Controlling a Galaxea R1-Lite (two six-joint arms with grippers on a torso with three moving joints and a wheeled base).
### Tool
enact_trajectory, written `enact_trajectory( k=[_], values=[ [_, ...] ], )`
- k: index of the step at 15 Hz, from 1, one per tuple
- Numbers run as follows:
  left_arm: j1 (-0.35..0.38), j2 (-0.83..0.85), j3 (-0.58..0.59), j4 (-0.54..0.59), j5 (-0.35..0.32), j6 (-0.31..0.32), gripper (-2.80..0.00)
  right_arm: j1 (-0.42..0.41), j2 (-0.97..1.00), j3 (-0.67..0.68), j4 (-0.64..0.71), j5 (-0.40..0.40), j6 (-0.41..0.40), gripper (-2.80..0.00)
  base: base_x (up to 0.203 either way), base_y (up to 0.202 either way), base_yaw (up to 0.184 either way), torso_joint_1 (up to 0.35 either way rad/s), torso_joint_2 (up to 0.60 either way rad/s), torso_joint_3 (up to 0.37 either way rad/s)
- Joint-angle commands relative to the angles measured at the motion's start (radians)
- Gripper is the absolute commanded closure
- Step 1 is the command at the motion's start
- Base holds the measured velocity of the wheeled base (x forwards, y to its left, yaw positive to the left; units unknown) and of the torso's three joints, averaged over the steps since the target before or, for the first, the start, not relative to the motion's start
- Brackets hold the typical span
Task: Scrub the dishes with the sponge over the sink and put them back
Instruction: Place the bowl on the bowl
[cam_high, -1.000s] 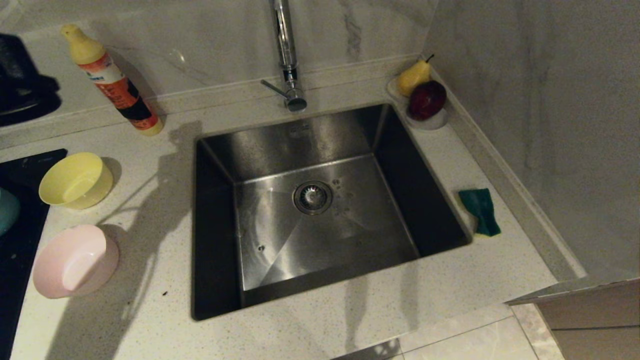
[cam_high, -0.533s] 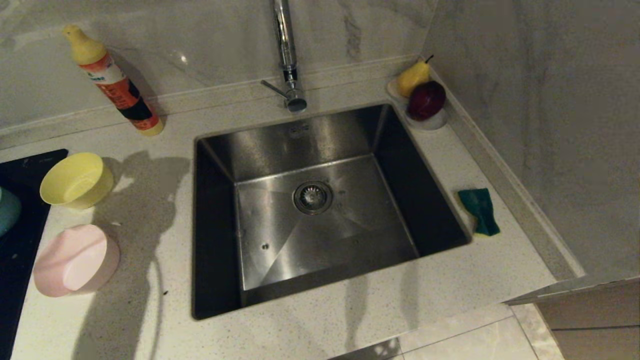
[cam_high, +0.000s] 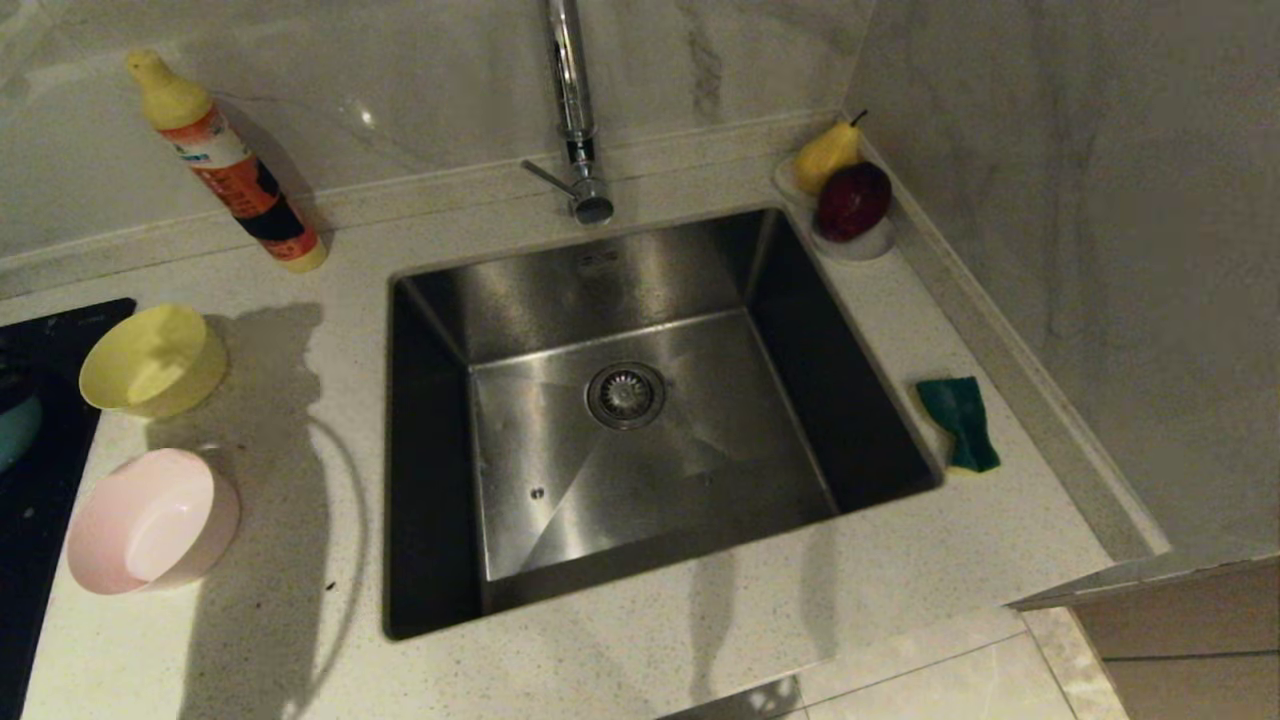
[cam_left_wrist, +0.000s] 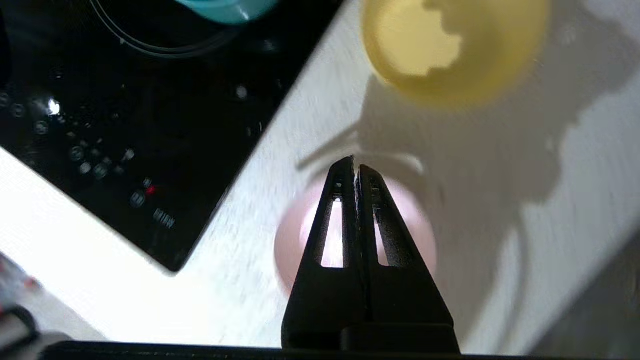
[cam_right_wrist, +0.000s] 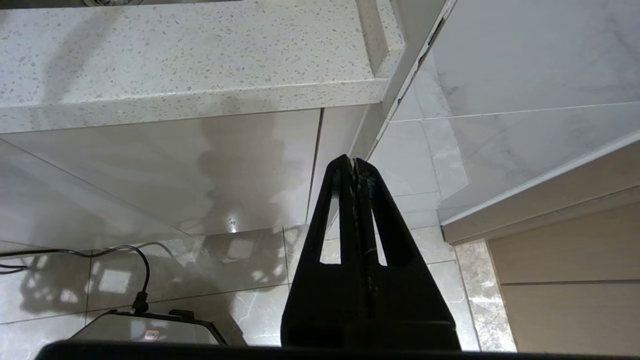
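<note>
I hold the left gripper (cam_left_wrist: 355, 167), jaws pressed together, above the pink bowl (cam_high: 150, 520), left of the sink (cam_high: 440, 420). Descending closed could tip it into the yellow bowl (cam_high: 152, 360). Open counter lies sinkward. Sponge (cam_high: 960, 420) sits right of the sink; right gripper (cam_right_wrist: 354, 165), closed, parked low.

We see a round yellow plastic bowl (cam_high: 152, 360), a pale pink plastic bowl (cam_high: 150, 521), a dark green sponge (cam_high: 960, 420), a grey stainless steel sink (cam_high: 640, 420) and a white-speckled stone countertop (cam_high: 300, 620).
</note>
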Motion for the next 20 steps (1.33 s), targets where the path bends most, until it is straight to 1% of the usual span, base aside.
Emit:
enact_trajectory(
  k=[1, 3, 4, 5, 6, 7, 8, 9, 10, 11, 13, 14, 18, 20],
  values=[
    [0.054, 0.109, -0.050, -0.004, -0.014, -0.017, 0.00, 0.000, -0.002, 0.000, 0.000, 0.001, 0.000, 0.00, 0.000, 0.000, 0.000, 0.000, 0.00, 0.000],
    [0.088, 0.169, -0.094, -0.002, -0.021, -0.029, 0.00, 0.000, -0.002, 0.000, 0.000, 0.001, 0.000, 0.00, 0.000, 0.000, 0.000, 0.000, 0.00, 0.000],
    [0.110, 0.205, -0.123, 0.006, -0.029, -0.048, -0.58, 0.000, -0.002, 0.000, 0.000, 0.001, 0.000, 0.00, 0.000, 0.000, 0.000, 0.000, 0.00, 0.000],
    [0.131, 0.230, -0.143, 0.012, -0.051, -0.061, -2.80, 0.000, -0.002, 0.000, 0.000, 0.001, 0.000, 0.00, 0.000, 0.000, 0.000, 0.000, 0.00, 0.000],
    [0.154, 0.242, -0.154, 0.012, -0.088, -0.065, -2.80, 0.000, -0.002, 0.000, 0.000, 0.001, 0.000, 0.00, 0.000, 0.000, 0.000, 0.000, 0.00, 0.000],
    [0.160, 0.247, -0.163, 0.008, -0.130, -0.066, -2.80, 0.000, -0.002, 0.000, 0.000, 0.001, 0.000, 0.00, 0.000, 0.000, 0.000, 0.000, 0.00, 0.000],
    [0.164, 0.248, -0.170, 0.007, -0.153, -0.067, -2.80, 0.000, -0.002, 0.000, 0.000, 0.001, -0.002, 0.00, 0.000, 0.000, 0.000, 0.000, 0.00, 0.000],
    [0.166, 0.254, -0.177, 0.006, -0.193, -0.068, -2.80, 0.000, -0.002, 0.000, 0.000, 0.001, 0.000, 0.00, 0.000, 0.000, 0.000, 0.000, 0.00, 0.000],
    [0.167, 0.262, -0.178, 0.004, -0.214, -0.069, -2.80, 0.000, -0.002, 0.000, 0.000, 0.001, 0.000, 0.00, 0.000, 0.000, 0.000, 0.000, 0.00, 0.000],
    [0.168, 0.276, -0.180, 0.004, -0.228, -0.074, -2.80, 0.000, -0.002, 0.000, 0.000, 0.001, 0.000, 0.00, 0.000, 0.000, 0.000, 0.000, 0.00, 0.000],
    [0.171, 0.300, -0.186, 0.000, -0.247, -0.121, -2.80, 0.000, -0.002, 0.000, 0.000, 0.001, 0.000, 0.00, 0.000, 0.000, 0.000, 0.000, 0.00, 0.000],
    [0.172, 0.308, -0.187, -0.001, -0.256, -0.132, -2.80, 0.000, -0.002, 0.000, 0.000, 0.001, -0.002, 0.00, 0.000, 0.000, 0.000, 0.000, 0.00, 0.000],
    [0.194, 0.330, -0.180, 0.000, -0.271, -0.135, -2.80, 0.000, -0.002, 0.000, 0.000, 0.001, 0.000, 0.00, 0.000, 0.000, 0.000, 0.000, 0.00, 0.000],
    [0.211, 0.341, -0.174, 0.001, -0.298, -0.135, -2.80, 0.000, -0.002, 0.000, 0.000, 0.001, 0.000, 0.00, 0.000, 0.000, 0.000, 0.000, 0.00, 0.000]
  ],
)
